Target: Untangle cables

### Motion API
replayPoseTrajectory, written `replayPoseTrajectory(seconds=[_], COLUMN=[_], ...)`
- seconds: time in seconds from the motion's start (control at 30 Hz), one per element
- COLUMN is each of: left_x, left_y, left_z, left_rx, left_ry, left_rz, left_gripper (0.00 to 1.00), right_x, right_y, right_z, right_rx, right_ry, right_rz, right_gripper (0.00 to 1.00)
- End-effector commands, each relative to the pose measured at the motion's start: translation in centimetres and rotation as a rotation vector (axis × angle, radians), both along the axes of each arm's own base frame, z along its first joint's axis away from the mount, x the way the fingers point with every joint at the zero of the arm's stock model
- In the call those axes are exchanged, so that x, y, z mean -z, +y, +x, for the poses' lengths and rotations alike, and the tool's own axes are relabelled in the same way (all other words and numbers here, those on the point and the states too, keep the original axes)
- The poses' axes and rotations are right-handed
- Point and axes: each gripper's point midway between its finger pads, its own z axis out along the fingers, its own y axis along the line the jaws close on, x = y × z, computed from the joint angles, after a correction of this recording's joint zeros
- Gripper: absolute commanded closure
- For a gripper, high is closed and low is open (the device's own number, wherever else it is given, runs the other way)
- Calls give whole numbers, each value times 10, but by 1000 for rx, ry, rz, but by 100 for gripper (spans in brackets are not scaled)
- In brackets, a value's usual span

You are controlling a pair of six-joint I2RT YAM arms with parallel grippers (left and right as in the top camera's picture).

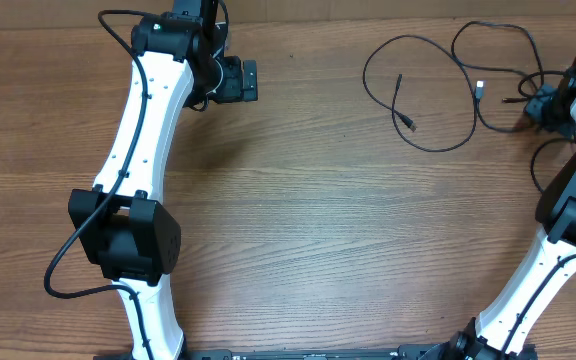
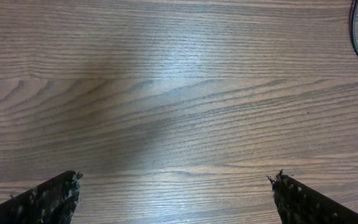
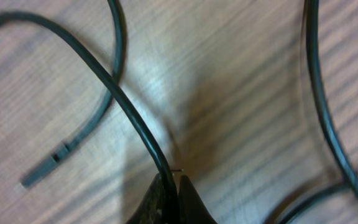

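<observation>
My right pincer is pinched shut on a thin black cable, which arcs away ahead and to the left of it. A loose plug end lies to its left; another cable passes on its right. My left pincer stands wide open over the wooden table
</observation>
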Motion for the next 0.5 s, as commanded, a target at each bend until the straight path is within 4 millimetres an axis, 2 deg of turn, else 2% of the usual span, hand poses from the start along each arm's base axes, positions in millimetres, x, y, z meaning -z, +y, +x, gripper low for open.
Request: replayPoseTrajectory(seconds=[0.0,0.13,0.3,0.47], left_x=[-5,-4,-4,-3], left_y=[-5,-5,-5,-4], left_z=[-5,-7,-8,-10], left_rx=[-4,-5,-12,-15], left_ry=[5,12,18,26], left_rz=[-15,-14,-16,-16], left_gripper=[0,0,0,0], right_x=[-7,-16,-26,-36], right_y=[-7,-14,-32,-69], right_z=[13,28,36,28], right_rx=[-4,-43,-21,14], right_ry=[-50,-108,-150,-159], right_rz=[-39,-91,-164,-257], right_gripper=[96,96,96,96])
